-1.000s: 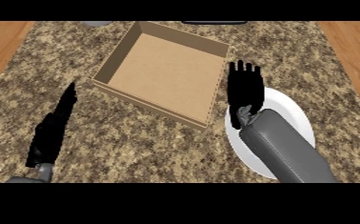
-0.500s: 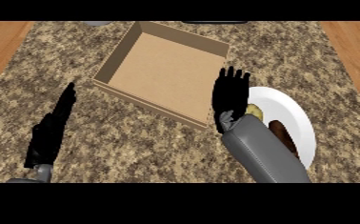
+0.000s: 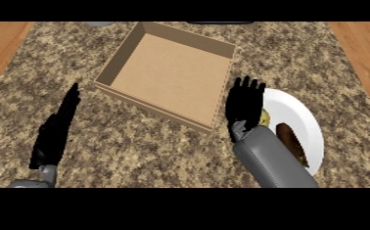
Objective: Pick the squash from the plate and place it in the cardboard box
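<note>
Over plate (image 3: 303, 119) rim | right hand (image 3: 244, 105) open, empty | squash (image 3: 266, 119) seemingly half-hidden | no writing

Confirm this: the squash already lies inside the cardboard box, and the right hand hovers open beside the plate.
Not quite. The head view shows the squash on the white plate, partly hidden by the right hand; the cardboard box holds nothing. The hand is indeed open beside the plate.

Your right hand (image 3: 244, 105) and forearm cover the plate's (image 3: 303, 121) left side — only a yellowish sliver of one item and most of a separate long brown one show. At the counter's far edge, two objects are cut off — unidentifiable.
</note>
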### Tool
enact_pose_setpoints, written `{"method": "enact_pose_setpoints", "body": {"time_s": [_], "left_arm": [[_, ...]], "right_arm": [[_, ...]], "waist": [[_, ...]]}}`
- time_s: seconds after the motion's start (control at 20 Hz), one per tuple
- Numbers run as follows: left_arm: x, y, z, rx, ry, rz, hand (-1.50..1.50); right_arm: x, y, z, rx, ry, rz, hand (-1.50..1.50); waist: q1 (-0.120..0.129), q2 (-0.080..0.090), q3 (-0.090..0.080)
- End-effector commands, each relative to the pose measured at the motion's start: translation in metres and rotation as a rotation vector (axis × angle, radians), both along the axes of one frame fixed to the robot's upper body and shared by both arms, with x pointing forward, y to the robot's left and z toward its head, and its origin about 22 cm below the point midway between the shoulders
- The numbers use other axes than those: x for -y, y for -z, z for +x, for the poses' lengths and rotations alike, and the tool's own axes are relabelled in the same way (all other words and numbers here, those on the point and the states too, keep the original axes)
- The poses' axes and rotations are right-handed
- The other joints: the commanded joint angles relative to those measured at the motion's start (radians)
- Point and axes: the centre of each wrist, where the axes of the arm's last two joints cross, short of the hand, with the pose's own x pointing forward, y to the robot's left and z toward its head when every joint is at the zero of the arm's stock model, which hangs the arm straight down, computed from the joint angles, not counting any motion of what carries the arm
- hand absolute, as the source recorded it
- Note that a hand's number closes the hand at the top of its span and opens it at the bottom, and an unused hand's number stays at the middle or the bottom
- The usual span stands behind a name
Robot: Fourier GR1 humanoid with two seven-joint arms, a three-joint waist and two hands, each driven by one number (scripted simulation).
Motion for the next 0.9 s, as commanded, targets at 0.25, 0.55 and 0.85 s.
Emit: {"method": "enact_pose_setpoints", "body": {"time_s": [0.25,0.55,0.85], "left_arm": [[-0.008,-0.011,-0.004,-0.006,0.002,0.011,0.00],[-0.006,-0.012,0.002,-0.003,0.007,-0.004,0.00],[0.012,-0.001,-0.008,-0.002,0.018,0.009,0.00]], "right_arm": [[0.027,0.004,0.007,-0.006,0.091,-0.058,-1.50],[0.019,0.014,0.002,-0.006,0.087,-0.050,-1.50],[0.017,0.024,0.012,0.000,0.111,-0.049,-1.50]], "waist": [[0.005,0.001,0.000],[0.003,0.001,0.000],[0.005,0.001,0.000]]}}
